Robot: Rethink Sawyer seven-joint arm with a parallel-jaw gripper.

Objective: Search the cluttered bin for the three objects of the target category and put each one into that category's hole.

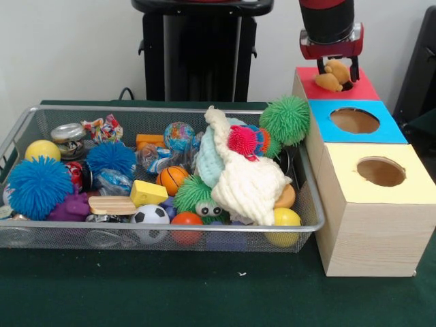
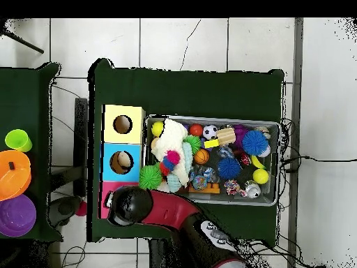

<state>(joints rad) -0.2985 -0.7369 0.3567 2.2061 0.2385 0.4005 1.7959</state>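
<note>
My gripper [image 1: 334,76] hangs over the red-topped box [image 1: 364,90] at the far right, open around a soft orange-tan lump [image 1: 332,75]. The lump sits right above the hole [image 1: 348,86], which is mostly hidden. The wire mesh bin [image 1: 163,110] is full of toys. A fist-sized green puffer ball [image 1: 285,119] rests at its right end by the boxes. A big blue puffer [image 1: 37,185], a second blue one [image 1: 111,157] and a small pink one [image 1: 242,139] lie among the clutter. In the overhead view the arm [image 2: 129,204] covers the red box, with the green puffer [image 2: 150,176] beside it.
The blue-topped box [image 1: 392,126] and yellow-topped box [image 1: 409,178] stand in a row in front of the red one. The bin also holds a cream knitted cloth [image 1: 248,180], yellow balls [image 1: 42,150], a small football [image 1: 150,216], a basketball [image 1: 172,178] and cans [image 1: 68,133].
</note>
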